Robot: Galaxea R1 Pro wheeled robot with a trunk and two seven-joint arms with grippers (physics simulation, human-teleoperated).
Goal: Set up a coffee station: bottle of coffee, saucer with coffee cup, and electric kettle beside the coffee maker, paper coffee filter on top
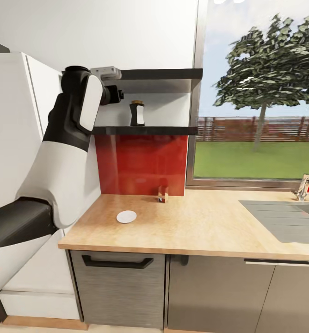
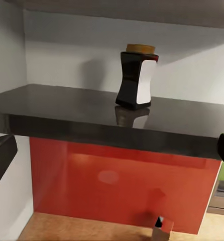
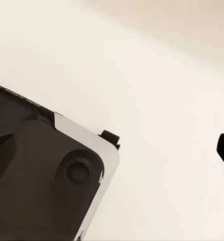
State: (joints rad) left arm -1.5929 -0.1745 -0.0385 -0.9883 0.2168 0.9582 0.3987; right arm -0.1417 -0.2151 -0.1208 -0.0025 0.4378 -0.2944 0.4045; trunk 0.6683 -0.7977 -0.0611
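Bottle-retrieval step: left gripper [image 2: 112, 150] spread, short of bottle of coffee [image 1: 137, 114] on kitchen shelf [image 1: 145, 131]; advance, then clamp.

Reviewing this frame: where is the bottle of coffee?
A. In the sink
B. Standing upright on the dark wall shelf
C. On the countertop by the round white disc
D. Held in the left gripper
B: the bottle of coffee stands upright on the kitchen shelf, apart from the left gripper, whose fingers are spread wide.
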